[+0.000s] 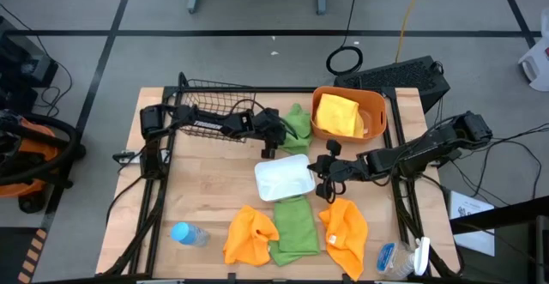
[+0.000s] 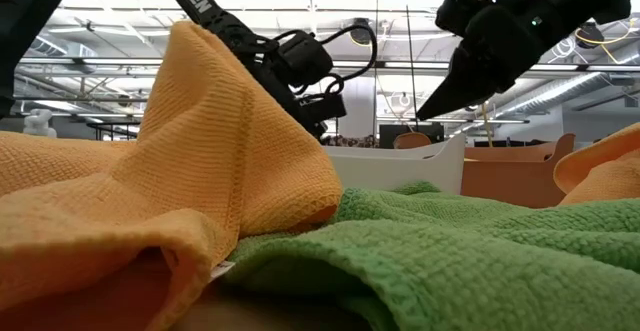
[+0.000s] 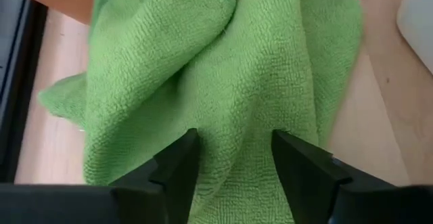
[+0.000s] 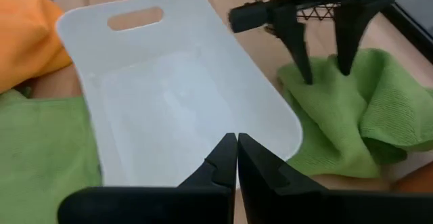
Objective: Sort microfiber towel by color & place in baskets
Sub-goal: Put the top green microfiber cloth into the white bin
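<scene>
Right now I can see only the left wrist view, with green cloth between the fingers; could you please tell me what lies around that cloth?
Observer: The green cloth lies on the table between the wire basket and the orange tub, just behind the white tray.
Operator: Thank you. Is anything in that tray?
Observer: No, it is empty. The right gripper, shut, hangs at its edge.
Operator: And the tub?
Observer: It holds a yellow cloth.
</scene>
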